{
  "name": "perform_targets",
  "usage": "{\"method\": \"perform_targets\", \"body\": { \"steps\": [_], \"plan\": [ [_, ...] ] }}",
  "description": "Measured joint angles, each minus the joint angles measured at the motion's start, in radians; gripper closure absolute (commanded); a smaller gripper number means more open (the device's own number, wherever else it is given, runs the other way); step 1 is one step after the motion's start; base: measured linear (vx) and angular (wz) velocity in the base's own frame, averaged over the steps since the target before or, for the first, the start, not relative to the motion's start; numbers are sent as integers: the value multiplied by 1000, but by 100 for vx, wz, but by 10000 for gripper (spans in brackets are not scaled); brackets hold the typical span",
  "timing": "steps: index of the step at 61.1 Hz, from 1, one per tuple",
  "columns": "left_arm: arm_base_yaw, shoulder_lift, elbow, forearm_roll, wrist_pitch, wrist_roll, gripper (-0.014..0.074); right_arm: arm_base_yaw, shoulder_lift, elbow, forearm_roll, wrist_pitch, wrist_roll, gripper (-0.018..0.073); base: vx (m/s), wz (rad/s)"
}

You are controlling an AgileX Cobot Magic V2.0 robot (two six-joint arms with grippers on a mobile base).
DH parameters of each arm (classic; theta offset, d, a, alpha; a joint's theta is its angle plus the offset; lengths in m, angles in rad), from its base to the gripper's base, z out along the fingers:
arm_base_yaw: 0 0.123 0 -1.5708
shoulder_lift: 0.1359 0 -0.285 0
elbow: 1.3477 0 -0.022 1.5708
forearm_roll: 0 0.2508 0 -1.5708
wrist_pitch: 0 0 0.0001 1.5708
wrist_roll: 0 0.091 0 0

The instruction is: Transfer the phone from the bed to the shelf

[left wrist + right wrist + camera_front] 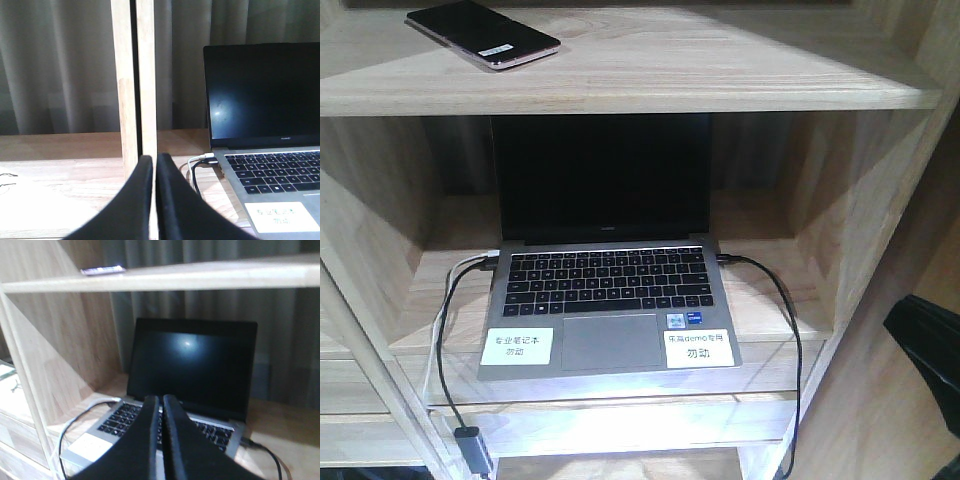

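The black phone (485, 33), with a white sticker and a pinkish edge, lies flat on the top board of the pale-wood shelf (720, 80), at its left end. In the right wrist view the phone (102, 270) shows edge-on on that board (210, 276), up and to the left of my right gripper (161, 397). That gripper is shut on nothing, in front of the lower compartment. My left gripper (154, 157) is also shut and empty, facing a shelf upright (135, 75). The bed is out of view.
An open grey laptop (605, 250) with a black screen fills the lower compartment, with cables plugged into both sides. It also shows as the laptop (265, 100) and the laptop (192, 365) in the wrist views. Grey curtains hang behind the shelf. A black object (928, 340) shows at the right edge.
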Motion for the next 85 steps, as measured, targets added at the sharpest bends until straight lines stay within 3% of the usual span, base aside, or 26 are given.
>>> {"method": "perform_targets", "body": {
  "steps": [16, 24, 45, 60, 85],
  "plan": [
    [0, 0, 0, 0, 0, 0, 595, 0, 0, 0, -541, 16, 568, 564, 0, 0],
    [0, 0, 0, 0, 0, 0, 595, 0, 0, 0, -711, 17, 759, 564, 0, 0],
    [0, 0, 0, 0, 0, 0, 595, -33, 0, 5, -751, 17, 793, 564, 0, 0],
    [0, 0, 0, 0, 0, 0, 595, -191, -31, 53, -752, 17, 782, 564, 0, 0],
    [0, 0, 0, 0, 0, 0, 595, -447, -286, 265, -752, 17, 765, 564, 0, 0]
  ]
}}
